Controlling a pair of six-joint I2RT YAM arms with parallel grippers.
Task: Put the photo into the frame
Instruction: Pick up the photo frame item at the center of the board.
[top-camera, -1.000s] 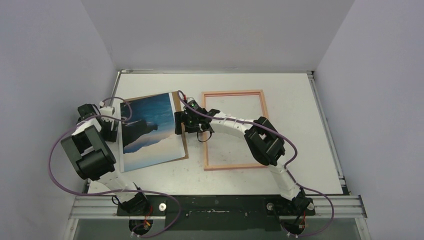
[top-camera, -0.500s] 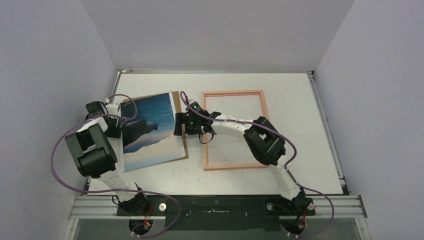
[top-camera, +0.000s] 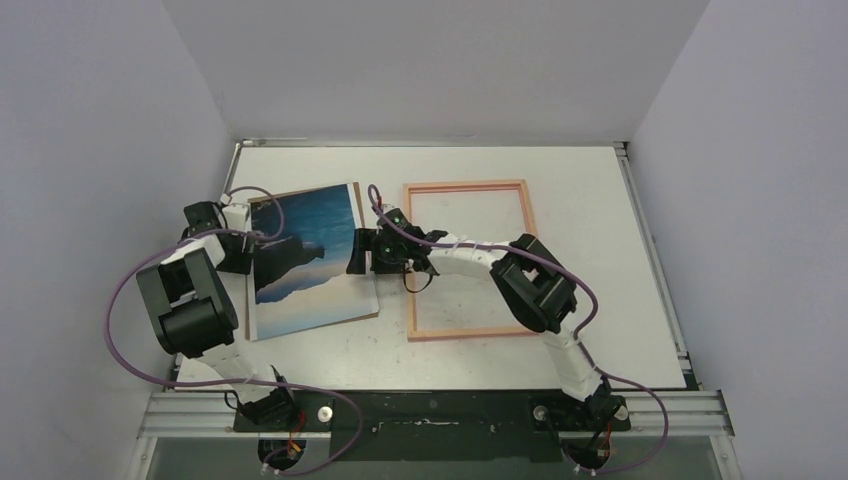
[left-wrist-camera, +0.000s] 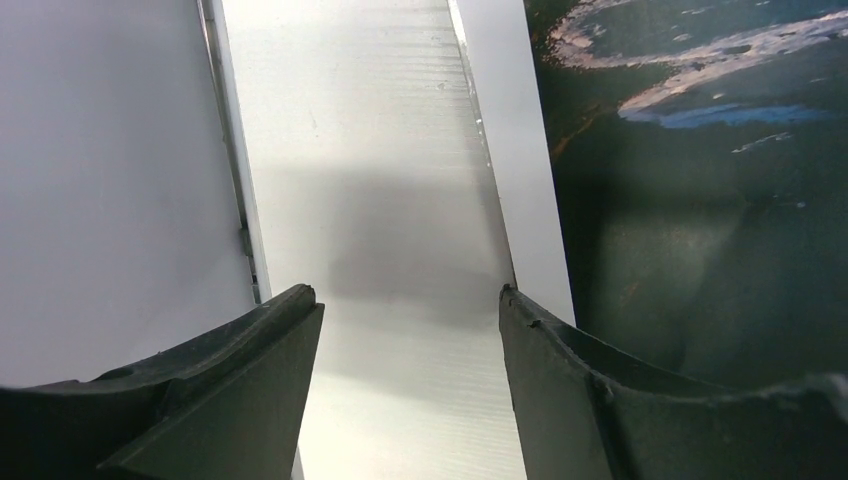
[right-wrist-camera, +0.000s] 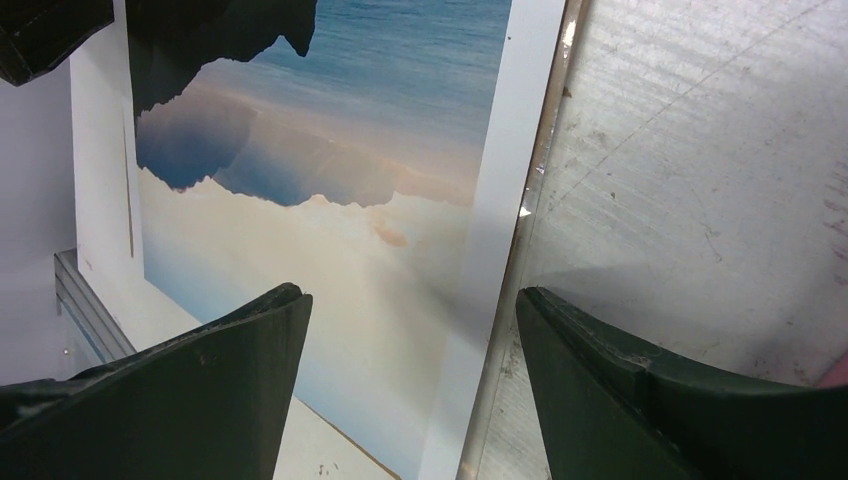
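The photo (top-camera: 305, 262), blue sea with a dark rock, lies on a brown backing board (top-camera: 368, 316) left of centre. The pink frame (top-camera: 466, 185) lies flat to its right, nothing inside it. My left gripper (top-camera: 240, 252) is at the photo's left edge and open. In the left wrist view the left gripper (left-wrist-camera: 408, 300) has bare table between its fingers and the photo (left-wrist-camera: 700, 200) beside the right finger. My right gripper (top-camera: 358, 252) is open at the photo's right edge. In the right wrist view the right gripper (right-wrist-camera: 410, 300) straddles the white border of the photo (right-wrist-camera: 330, 200).
The table's left rail (left-wrist-camera: 235, 200) and the side wall (top-camera: 110, 200) stand close to the left arm. The right arm's forearm (top-camera: 470, 255) reaches across the frame's opening. Scuffed white table (right-wrist-camera: 700, 150) lies between photo and frame.
The left gripper has swung right, up to the photo's left edge. The photo has shifted slightly right. Both pairs of jaws have narrowed a little.
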